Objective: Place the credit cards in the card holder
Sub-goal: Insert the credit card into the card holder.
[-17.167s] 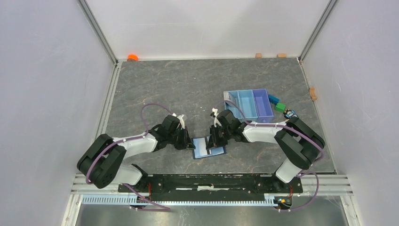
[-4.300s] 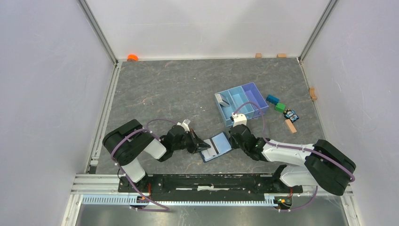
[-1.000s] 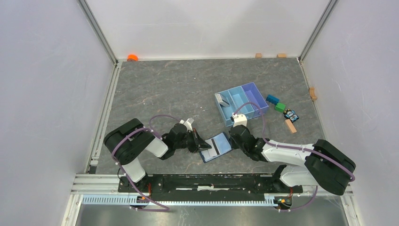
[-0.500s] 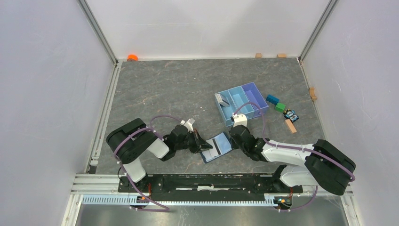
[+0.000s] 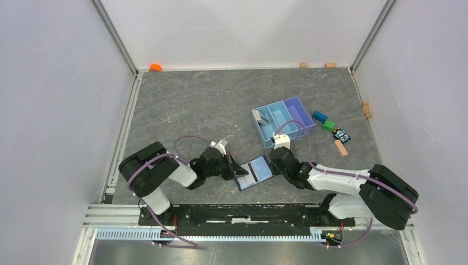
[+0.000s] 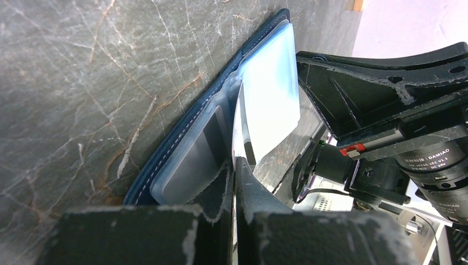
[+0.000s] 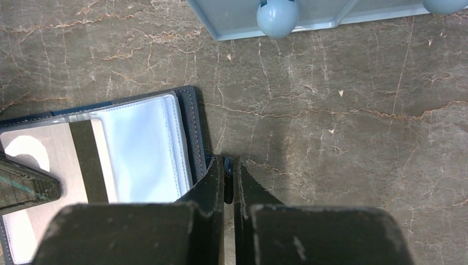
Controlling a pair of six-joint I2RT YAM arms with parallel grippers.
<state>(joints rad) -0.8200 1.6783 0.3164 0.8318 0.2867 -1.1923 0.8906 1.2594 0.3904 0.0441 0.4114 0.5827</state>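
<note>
The navy card holder [image 5: 265, 168] lies open on the table in front of the arm bases, its pale blue pockets up. My left gripper [image 5: 239, 171] is shut on a pale credit card with a dark stripe [image 5: 253, 173], held over the holder's left half. In the left wrist view the card [image 6: 237, 124] shows edge-on between my shut fingers [image 6: 234, 163], beside the holder's pocket [image 6: 270, 88]. My right gripper [image 5: 272, 164] is shut on the holder's right edge [image 7: 191, 124]. Another card [image 5: 264, 117] lies in the tray's left compartment.
A light-blue and purple three-compartment tray [image 5: 282, 119] stands behind the right gripper; its edge shows in the right wrist view [image 7: 265, 30]. Blue [image 5: 319, 116], green [image 5: 329, 126] and wooden [image 5: 341, 147] blocks lie right of it. An orange object [image 5: 155, 67] sits at the back left.
Over the last second only the left arm's elbow has shifted a little. Since the oldest frame the tray has turned and the holder has moved right.
</note>
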